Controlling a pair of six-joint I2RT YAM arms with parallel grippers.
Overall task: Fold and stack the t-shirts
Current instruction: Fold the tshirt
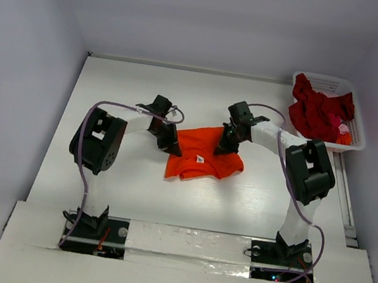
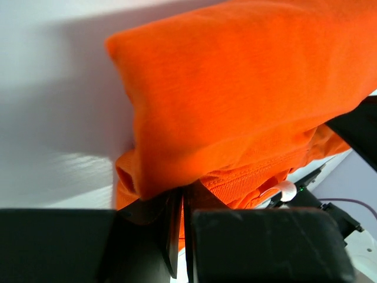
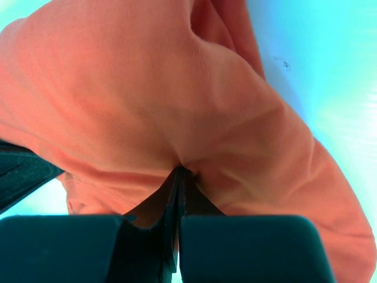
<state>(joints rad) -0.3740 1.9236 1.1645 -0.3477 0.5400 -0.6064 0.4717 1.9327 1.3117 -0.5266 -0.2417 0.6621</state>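
Note:
The bright orange t-shirt (image 1: 202, 156) lies partly folded at the middle of the table, its small white neck label (image 1: 200, 159) showing. My left gripper (image 1: 171, 143) is shut on the shirt's left edge; in the left wrist view the orange cloth (image 2: 247, 94) drapes over the pinched fingers (image 2: 177, 224). My right gripper (image 1: 225, 145) is shut on the cloth right of the shirt's middle; in the right wrist view the cloth (image 3: 177, 100) bunches at the closed fingers (image 3: 179, 194). Dark red t-shirts (image 1: 316, 112) lie heaped in the basket.
A white latticed plastic basket (image 1: 357, 132) stands at the back right corner and also holds something pink and orange. The table (image 1: 126, 82) is white, with walls on the left, back and right.

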